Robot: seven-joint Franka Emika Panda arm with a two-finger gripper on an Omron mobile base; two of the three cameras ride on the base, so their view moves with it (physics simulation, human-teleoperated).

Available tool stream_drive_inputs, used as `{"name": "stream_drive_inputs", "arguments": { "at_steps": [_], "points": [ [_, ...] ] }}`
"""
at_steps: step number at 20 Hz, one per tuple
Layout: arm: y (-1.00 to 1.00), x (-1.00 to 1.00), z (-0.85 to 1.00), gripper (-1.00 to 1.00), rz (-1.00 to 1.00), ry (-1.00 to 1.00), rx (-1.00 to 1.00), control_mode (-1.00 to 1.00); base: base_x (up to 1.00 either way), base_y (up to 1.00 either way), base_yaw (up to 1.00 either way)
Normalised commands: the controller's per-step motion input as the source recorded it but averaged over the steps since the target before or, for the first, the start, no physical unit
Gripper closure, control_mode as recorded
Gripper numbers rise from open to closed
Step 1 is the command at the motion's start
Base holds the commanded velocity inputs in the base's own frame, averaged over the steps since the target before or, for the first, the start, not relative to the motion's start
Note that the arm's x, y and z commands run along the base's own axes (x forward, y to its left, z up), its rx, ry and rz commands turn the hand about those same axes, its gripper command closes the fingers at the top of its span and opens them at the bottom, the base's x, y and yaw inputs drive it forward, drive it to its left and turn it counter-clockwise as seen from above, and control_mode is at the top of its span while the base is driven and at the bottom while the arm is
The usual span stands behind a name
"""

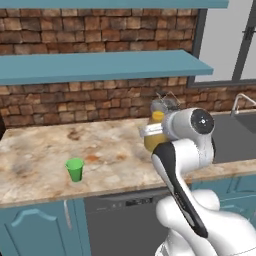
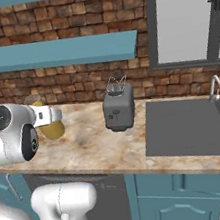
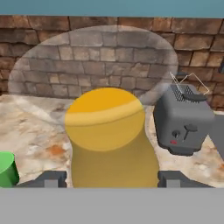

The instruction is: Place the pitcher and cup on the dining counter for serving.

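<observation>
Pitcher [image 3: 109, 135] between the spread fingers [image 3: 49, 178]

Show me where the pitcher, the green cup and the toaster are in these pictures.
pitcher [image 3: 107, 135], hand view, on the middle of its yellow body.
green cup [image 1: 75, 169], left base view, on its side wall.
toaster [image 2: 118, 110], right base view, on its grey front face.

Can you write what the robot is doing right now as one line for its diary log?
gripper: open, fingers either side of pitcher | cup: standing on wall counter | toaster: beside pitcher
</observation>
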Motion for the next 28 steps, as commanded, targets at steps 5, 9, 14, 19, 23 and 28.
{"name": "stream_drive_inputs", "arguments": {
  "at_steps": [5,9,14,19,23,28],
  "points": [
    [0.00,0.00,0.00,1.00,0.00,0.00,0.00,1.00,-0.76,-0.39,0.50],
    [0.00,0.00,0.00,1.00,0.00,0.00,0.00,1.00,-0.72,-0.17,0.81],
    [0.00,0.00,0.00,1.00,0.00,0.00,0.00,1.00,-0.49,0.00,0.99],
    [0.00,0.00,0.00,1.00,0.00,0.00,0.00,1.00,-0.34,0.00,1.00],
    [0.00,0.00,0.00,1.00,0.00,0.00,0.00,1.00,-0.22,0.00,1.00],
    [0.00,0.00,0.00,1.00,0.00,0.00,0.00,1.00,-0.13,0.03,0.99]
  ]
}}
